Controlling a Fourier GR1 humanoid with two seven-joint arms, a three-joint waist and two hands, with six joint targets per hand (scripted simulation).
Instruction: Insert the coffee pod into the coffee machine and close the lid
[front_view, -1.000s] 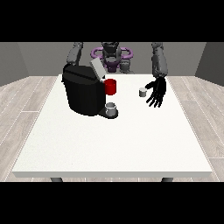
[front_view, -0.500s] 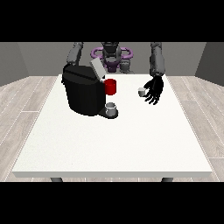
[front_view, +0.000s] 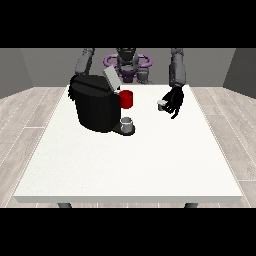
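Note:
The black coffee machine (front_view: 95, 107) stands at the table's back left, its grey lid (front_view: 111, 79) tilted up and open. A small grey coffee pod (front_view: 161, 105) sits on the table to its right. The hand at the view's right (front_view: 175, 101) is low beside the pod, on its right side, fingers curling in around the pod, the thumb side close to the pod; I cannot tell whether it touches. The hand at the view's left (front_view: 70, 94) is almost wholly hidden behind the machine.
The red pod holder juts from the machine's right side, between it and the pod. A grey cup (front_view: 128, 124) sits on the machine's drip base. The white table (front_view: 130, 165) stretches wide towards the camera.
The hand at the view's right has moved left and slightly back towards the pod, and its spread fingers have drawn closer together. The pod has shifted slightly left; the machine has stayed put.

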